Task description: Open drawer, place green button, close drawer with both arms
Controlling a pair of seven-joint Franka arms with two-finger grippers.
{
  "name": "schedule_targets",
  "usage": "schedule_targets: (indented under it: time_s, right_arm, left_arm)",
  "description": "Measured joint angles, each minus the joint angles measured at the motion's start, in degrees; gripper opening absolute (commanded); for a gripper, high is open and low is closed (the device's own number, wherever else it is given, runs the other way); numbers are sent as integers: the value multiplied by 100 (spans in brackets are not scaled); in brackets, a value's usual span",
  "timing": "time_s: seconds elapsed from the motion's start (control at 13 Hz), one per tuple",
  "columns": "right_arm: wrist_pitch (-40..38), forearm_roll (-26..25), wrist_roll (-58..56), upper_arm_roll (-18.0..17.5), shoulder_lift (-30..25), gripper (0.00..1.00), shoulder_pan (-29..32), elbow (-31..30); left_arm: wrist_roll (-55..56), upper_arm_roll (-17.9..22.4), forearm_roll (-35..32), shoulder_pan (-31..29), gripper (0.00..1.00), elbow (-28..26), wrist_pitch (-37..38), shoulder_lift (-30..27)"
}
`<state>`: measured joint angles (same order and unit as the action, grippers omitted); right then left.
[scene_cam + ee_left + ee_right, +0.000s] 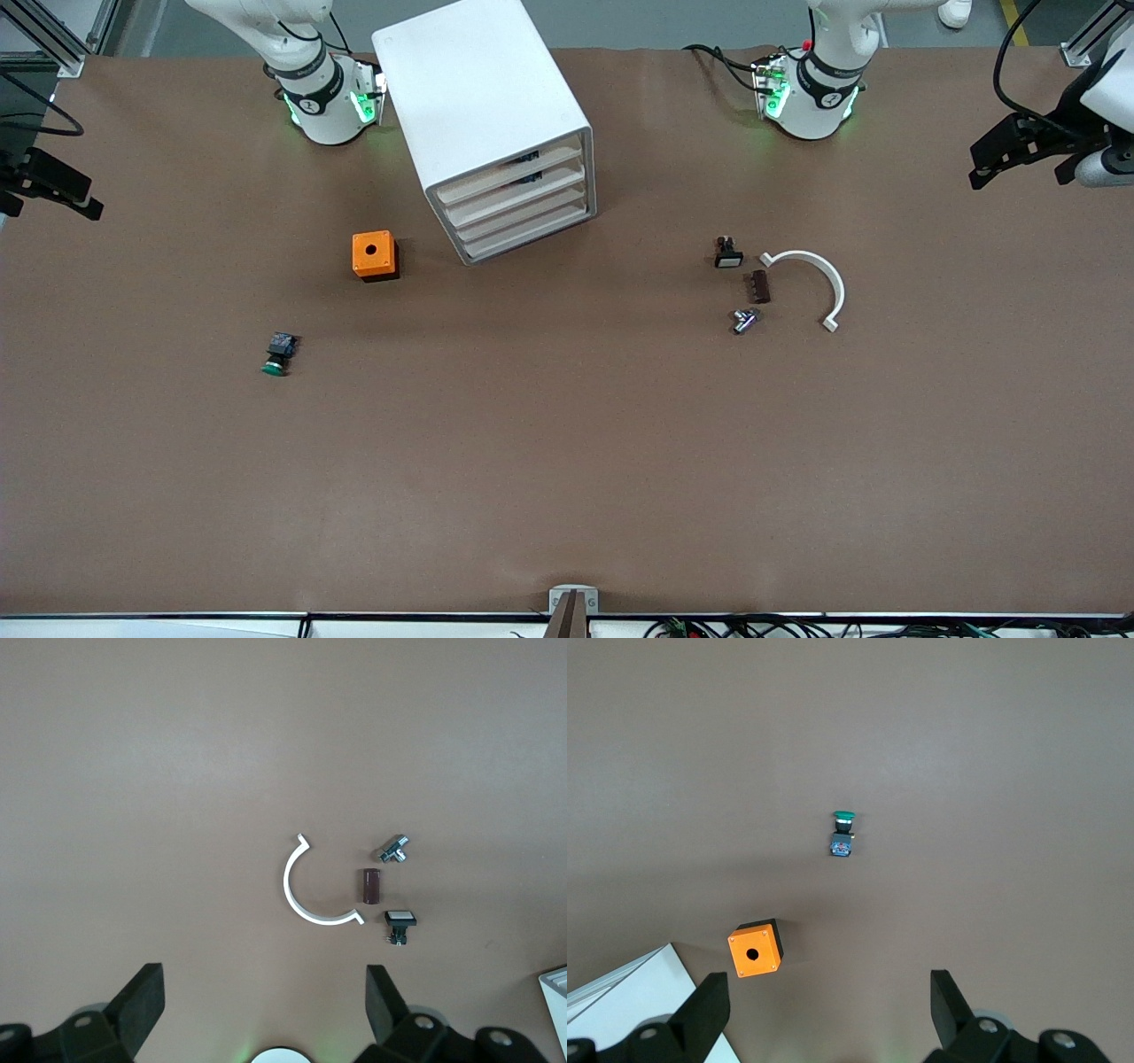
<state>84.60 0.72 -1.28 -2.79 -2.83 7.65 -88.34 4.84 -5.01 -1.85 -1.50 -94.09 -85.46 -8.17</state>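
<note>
Green-capped, the one button [278, 354] lies on the brown surface [567, 461], nearer the front camera than the single orange cube [373, 254]. The white cabinet [483, 115] has four drawers, all closed; the drawer [523, 232] contents are hidden. Both claws hang high with fingers apart: right claw [828, 1014] over the button's area, left claw [266, 1010] over four small parts.

On table: 1 white cabinet [496, 124] w/ 4 drawers [523, 208], 1 green-cap button [278, 353], 1 orange cube [373, 254], 1 white-cap part [728, 255], 1 brown block [760, 286], 1 metal fitting [743, 320], 1 white arc [811, 282]. 2 arms, 2 grippers.
</note>
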Motion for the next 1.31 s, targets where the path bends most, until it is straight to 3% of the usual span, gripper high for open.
schedule_targets:
  time_s: [0.38,0.69,0.85,1.08,1.31]
  right_arm:
    - [-1,0,0,-15,-2,100,-5,0]
    - [-63,2,2,-15,-11,100,-5,-1]
    - [-102,3,2,-15,-11,100,-5,-2]
    - [-139,4,2,-15,-11,100,-5,-2]
    - [-142,4,2,-8,-13,100,-3,16]
  left_arm:
    - [0,4,-14,-54,100,114,-1,158]
    - [0,2,-15,-97,100,304,-92,807]
    - [85,-12,-14,-94,100,360,-615,1291]
    - [958,-176,-7,-20,100,421,-955,2008]
    - [2585,-321,-6,426,100,434,-1253,2725]
